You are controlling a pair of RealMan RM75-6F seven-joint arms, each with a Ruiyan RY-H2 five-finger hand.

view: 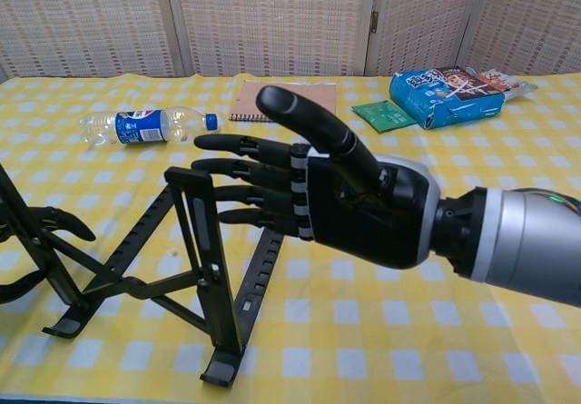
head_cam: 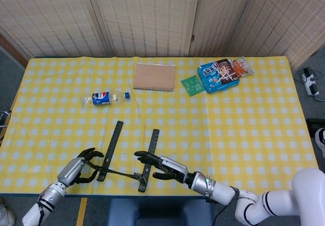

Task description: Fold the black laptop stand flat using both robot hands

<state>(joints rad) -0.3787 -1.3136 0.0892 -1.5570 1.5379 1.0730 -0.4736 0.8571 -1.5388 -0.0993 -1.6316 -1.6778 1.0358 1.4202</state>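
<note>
Bench (head_cam: 244, 114) under yellow checked cloth; woven screens behind, grey floor at sides. Stand (head_cam: 114, 147) near front edge, bars raised (unfolded, seen in chest view (view: 195, 268)). Left hand (head_cam: 84, 165) curled round stand's left bar; chest view shows only its fingertips (view: 68, 224). Right hand (view: 354, 204) spread flat, fingers touching right bar; head view shows it (head_cam: 165, 166) beside that bar. Bottle (head_cam: 104, 98), notebook (head_cam: 154, 76), snack bags (head_cam: 219, 74) at rear.
</note>
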